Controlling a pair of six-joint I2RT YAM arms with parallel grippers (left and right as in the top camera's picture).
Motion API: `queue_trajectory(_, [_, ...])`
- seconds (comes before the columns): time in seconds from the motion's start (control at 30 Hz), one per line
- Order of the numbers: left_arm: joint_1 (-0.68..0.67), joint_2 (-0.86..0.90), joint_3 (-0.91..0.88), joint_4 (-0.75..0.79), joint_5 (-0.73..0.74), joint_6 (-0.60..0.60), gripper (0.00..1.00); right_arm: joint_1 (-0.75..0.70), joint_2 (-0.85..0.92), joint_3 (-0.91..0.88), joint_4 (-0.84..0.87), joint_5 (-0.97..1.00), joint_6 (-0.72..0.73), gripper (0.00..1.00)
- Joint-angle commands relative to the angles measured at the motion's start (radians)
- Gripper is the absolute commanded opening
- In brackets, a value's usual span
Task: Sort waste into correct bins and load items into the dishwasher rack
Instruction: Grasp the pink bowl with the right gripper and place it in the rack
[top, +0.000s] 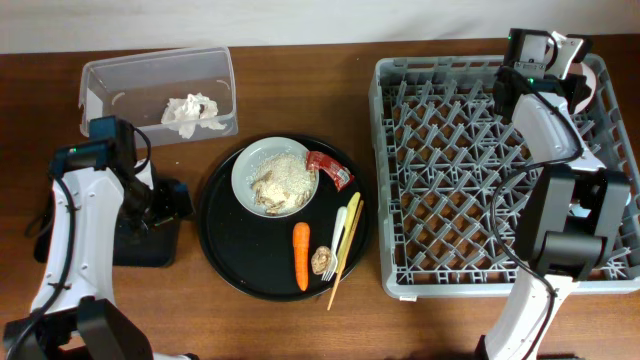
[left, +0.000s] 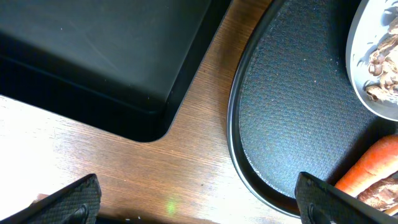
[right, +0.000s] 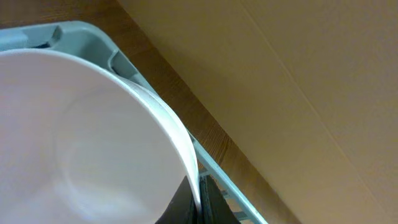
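A white dish (top: 246, 172) with pale rice scraps (top: 282, 180) sits on the large round black tray (top: 230, 250). With it on the round tray lie a red wrapper (top: 330, 170), an orange carrot (top: 301, 255), a brown scrap (top: 322, 261), a white fork (top: 340, 232) and yellow chopsticks (top: 347, 250). Crumpled tissues (top: 190, 112) lie in the clear tub (top: 110, 72). My left gripper (top: 178, 200) (left: 196, 199) is open and empty over the wood between the shallow black tray (left: 93, 50) and the round tray (left: 292, 112). My right gripper (right: 198, 200) is shut on the rim of a white plate (right: 81, 137) (top: 592, 85) at the grey rack's (top: 480, 180) far right corner.
The shallow black tray (top: 150, 245) lies under my left arm. The carrot (left: 367, 168) and dish edge (left: 373, 56) show in the left wrist view. The rack rim (right: 81, 30) runs behind the plate. No cups are in view.
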Motion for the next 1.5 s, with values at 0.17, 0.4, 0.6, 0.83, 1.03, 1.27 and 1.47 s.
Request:
queue_trajectory(0.17, [0.006, -0.026, -0.007, -0.002, 0.014, -0.012, 0.99, 0.023, -0.011, -0.005, 0.425, 0.209, -0.598, 0.04])
queue_trajectory(0.4, [0.006, -0.026, -0.007, 0.013, 0.015, -0.013, 0.99, 0.044, -0.011, -0.031, 0.348, 0.044, -0.637, 0.04])
queue_trajectory(0.6, [0.006, -0.026, -0.007, 0.017, 0.015, -0.013, 0.99, 0.058, -0.011, -0.168, 0.478, 0.045, -0.641, 0.04])
queue_trajectory(0.83, [0.006, -0.026, -0.007, 0.026, 0.015, -0.013, 0.99, 0.035, -0.011, -0.168, 0.663, 0.077, -0.811, 0.04])
queue_trajectory(1.03, [0.006, -0.026, -0.007, 0.031, 0.015, -0.013, 0.99, 0.021, -0.010, -0.168, 0.492, 0.058, -0.661, 0.04])
queue_trajectory(1.27, [0.006, -0.026, -0.007, 0.037, 0.018, -0.012, 0.99, 0.167, -0.010, -0.168, 0.433, 0.114, -0.623, 0.72])
queue_trajectory(1.47, [0.006, -0.026, -0.007, 0.041, 0.018, -0.012, 0.99, 0.179, -0.079, -0.168, 0.370, 0.168, -0.444, 0.99])
